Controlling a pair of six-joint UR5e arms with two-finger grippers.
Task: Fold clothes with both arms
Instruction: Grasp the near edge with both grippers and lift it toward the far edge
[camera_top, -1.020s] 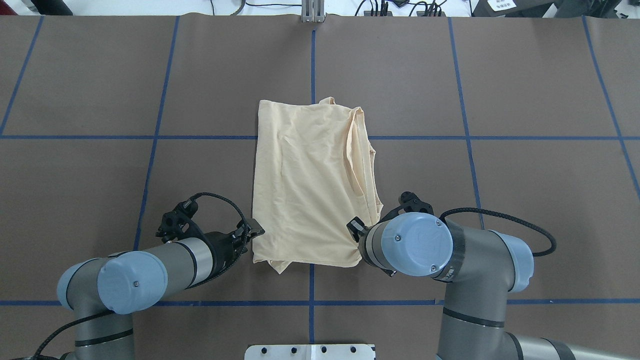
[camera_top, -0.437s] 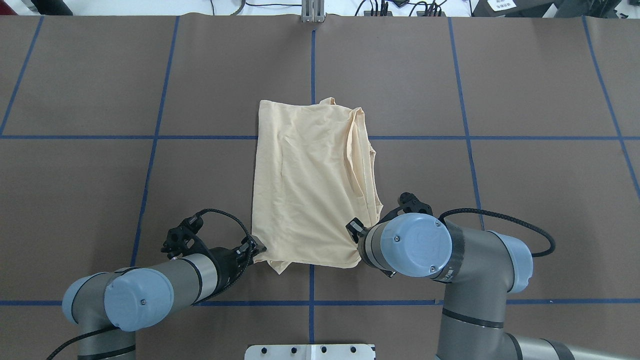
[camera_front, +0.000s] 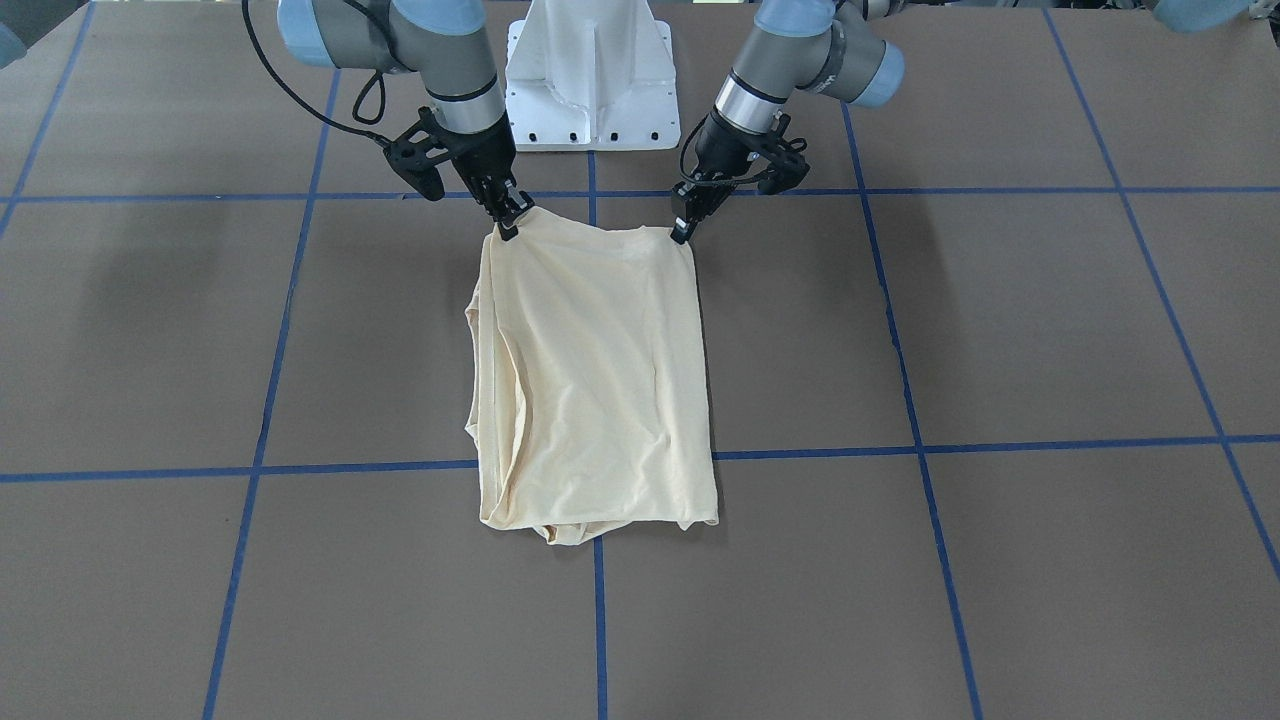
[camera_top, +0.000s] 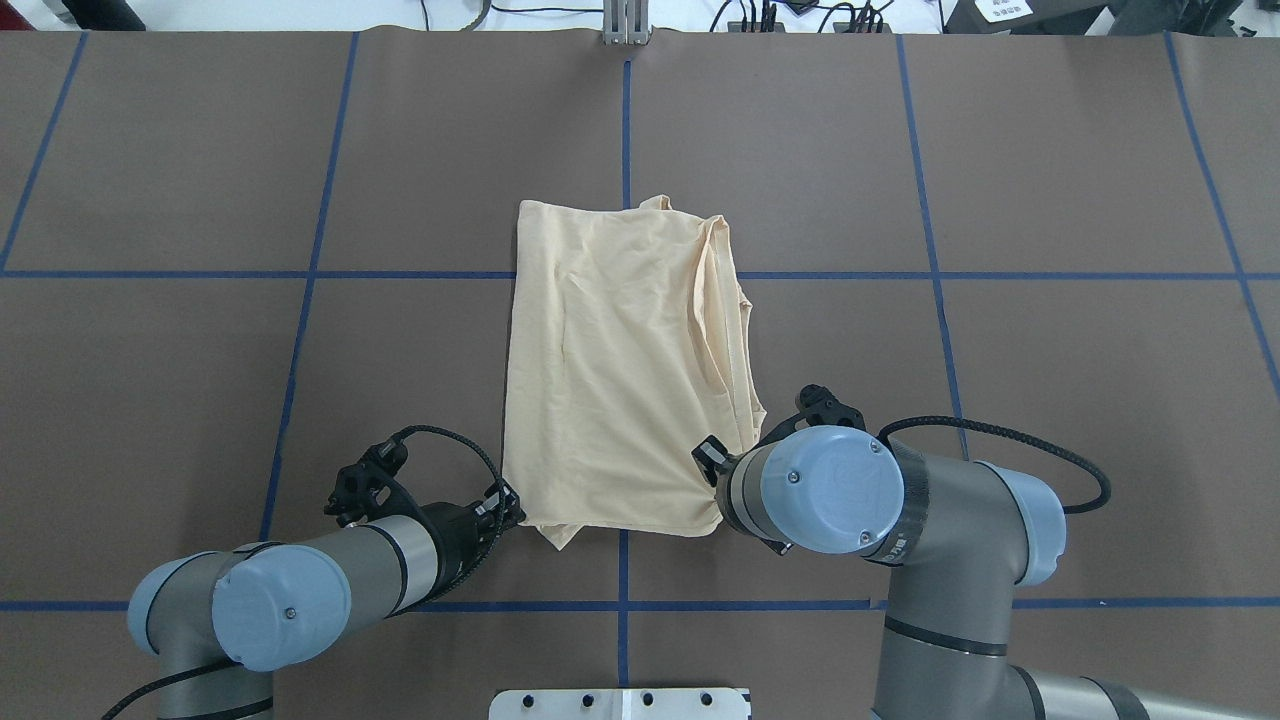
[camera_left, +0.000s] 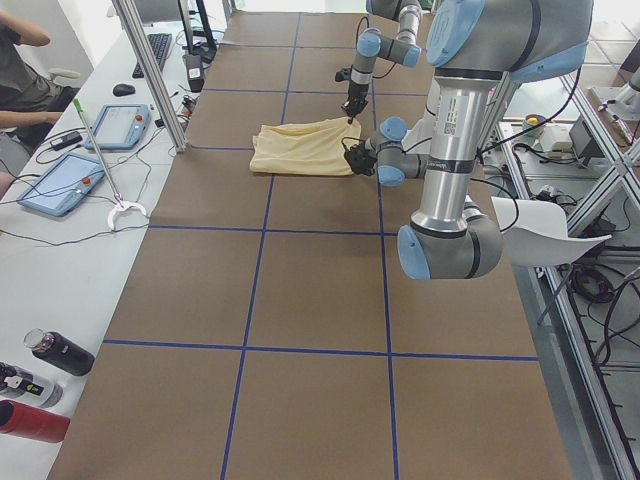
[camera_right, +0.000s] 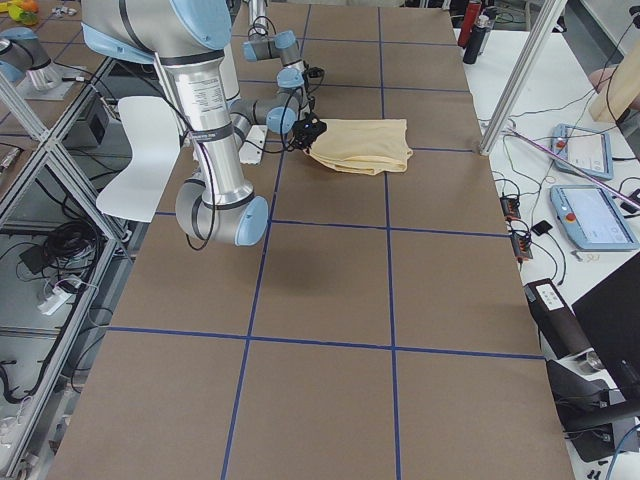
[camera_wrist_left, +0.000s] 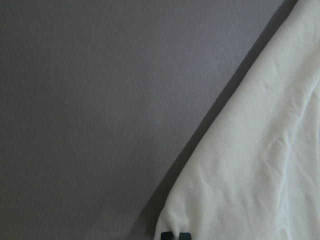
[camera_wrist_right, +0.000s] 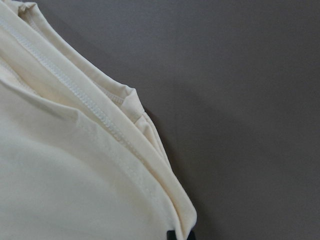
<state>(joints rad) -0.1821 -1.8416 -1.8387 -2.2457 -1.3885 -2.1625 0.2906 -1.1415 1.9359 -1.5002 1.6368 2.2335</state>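
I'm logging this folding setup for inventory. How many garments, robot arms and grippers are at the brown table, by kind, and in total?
cream shirt: 1
robot arms: 2 (left arm, right arm)
grippers: 2 (left gripper, right gripper)
Total: 5

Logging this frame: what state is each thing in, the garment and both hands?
shirt: folded into a narrow stack with sleeves tucked in, lying flat, both robot-side corners gripped.
left hand: shut on one robot-side corner of the shirt, down low.
right hand: shut on the other robot-side corner, which is pulled up slightly.
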